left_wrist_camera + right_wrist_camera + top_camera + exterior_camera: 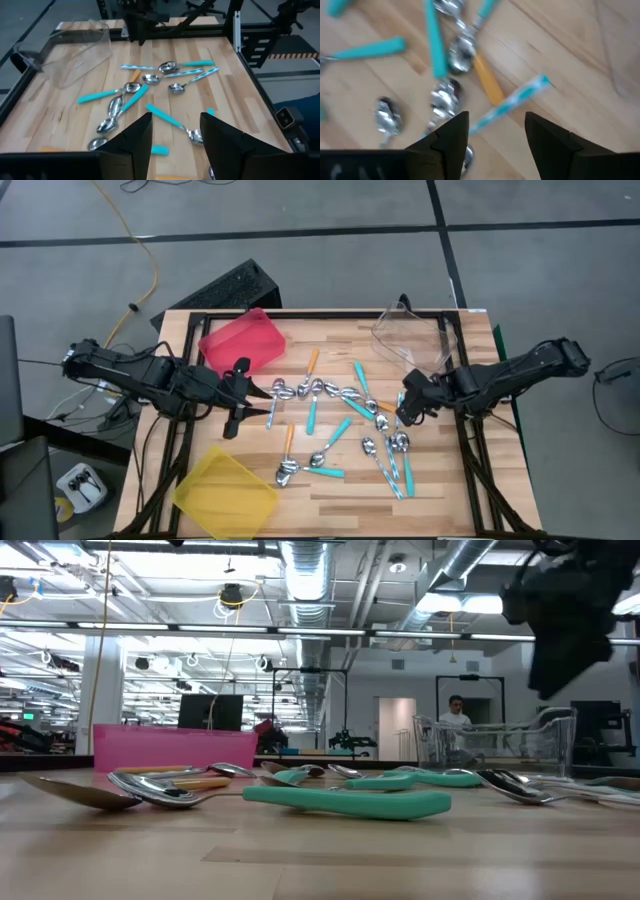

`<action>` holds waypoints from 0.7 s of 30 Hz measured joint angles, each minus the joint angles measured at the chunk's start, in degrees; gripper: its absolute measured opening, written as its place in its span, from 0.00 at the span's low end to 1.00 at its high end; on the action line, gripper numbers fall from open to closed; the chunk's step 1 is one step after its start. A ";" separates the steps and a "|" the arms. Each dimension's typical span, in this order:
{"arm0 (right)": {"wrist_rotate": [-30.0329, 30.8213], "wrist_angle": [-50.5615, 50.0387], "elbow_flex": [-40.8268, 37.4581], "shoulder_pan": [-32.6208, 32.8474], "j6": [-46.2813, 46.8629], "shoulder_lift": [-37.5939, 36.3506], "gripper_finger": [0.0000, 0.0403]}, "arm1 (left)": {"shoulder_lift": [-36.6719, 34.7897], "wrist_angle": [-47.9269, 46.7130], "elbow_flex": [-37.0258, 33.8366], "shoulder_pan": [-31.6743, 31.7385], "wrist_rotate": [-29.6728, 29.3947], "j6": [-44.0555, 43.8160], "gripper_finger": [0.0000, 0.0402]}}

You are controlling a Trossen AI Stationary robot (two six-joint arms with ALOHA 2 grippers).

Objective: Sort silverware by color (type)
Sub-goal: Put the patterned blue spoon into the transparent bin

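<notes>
Both end effectors, left [238, 395] and right [404, 406], hang released over scattered spoons [340, 425]; we judge sorting unstarted: red [243, 340], yellow [226, 492], clear [418, 332] bins hold nothing.

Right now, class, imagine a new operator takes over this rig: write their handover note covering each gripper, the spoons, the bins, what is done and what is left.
Left gripper: open, empty, beside the red bin.
Right gripper: open, empty, low over the light blue spoon and orange spoon.
Spoons: all loose on the table's middle.
Done: nothing sorted; the red bin, yellow bin and clear bin appear to hold no spoons.
Left: every spoon.
</notes>
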 joint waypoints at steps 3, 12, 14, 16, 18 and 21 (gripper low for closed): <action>1.00 -2.37 0.00 0.92 5.44 1.56 0.52 | -0.37 0.35 -0.07 0.09 -2.08 -1.45 0.38; 4.96 -3.15 0.01 0.86 13.18 8.18 0.50 | -0.38 0.97 -0.10 0.09 -3.63 -5.28 0.38; 3.49 -3.06 0.02 0.70 14.15 10.05 0.50 | -0.38 0.34 -0.10 0.10 -4.00 -6.25 0.38; 1.72 -3.14 0.02 0.04 14.45 12.27 0.50 | -0.38 -0.28 -0.10 0.11 -4.17 -7.05 0.38; 0.15 -2.96 0.02 -0.86 15.54 14.46 0.51 | -0.38 -0.36 -0.10 0.11 -4.18 -7.75 0.38; -1.39 -2.51 0.02 -2.26 14.24 17.55 0.54 | -0.38 -0.35 -0.10 0.11 -4.12 -8.11 0.38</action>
